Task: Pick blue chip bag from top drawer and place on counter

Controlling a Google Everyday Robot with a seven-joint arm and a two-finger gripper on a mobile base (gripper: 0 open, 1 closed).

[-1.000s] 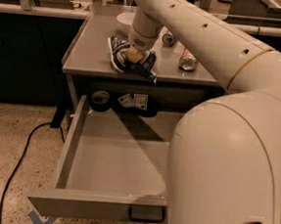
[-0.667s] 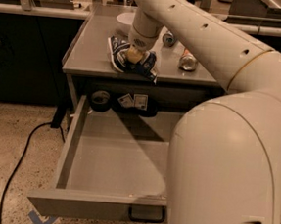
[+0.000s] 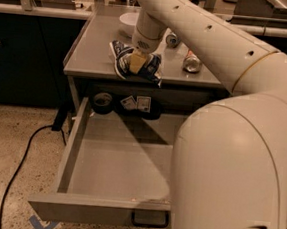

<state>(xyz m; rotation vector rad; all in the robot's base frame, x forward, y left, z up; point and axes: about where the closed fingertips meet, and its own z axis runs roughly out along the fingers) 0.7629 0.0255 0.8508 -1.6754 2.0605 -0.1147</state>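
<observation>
From my single camera view, the two-finger gripper (image 3: 138, 61) is opening to release the middle of the crinkled dark-blue foil chip bag (image 3: 119, 54), which lies on the flat grey metal counter (image 3: 94, 47) near its front edge. I judge the bag light, soft and slippery, best pinched at a fold. The wide shallow grey metal drawer (image 3: 119, 164) stands open below.

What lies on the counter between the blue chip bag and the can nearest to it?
Bare counter only, between blue chip bag and can, in the camera view. The hand is on the bag.

gripper (image 3: 138, 62) at blue chip bag (image 3: 150, 71) | bag on counter (image 3: 94, 49) front edge | top drawer (image 3: 74, 140) open
</observation>
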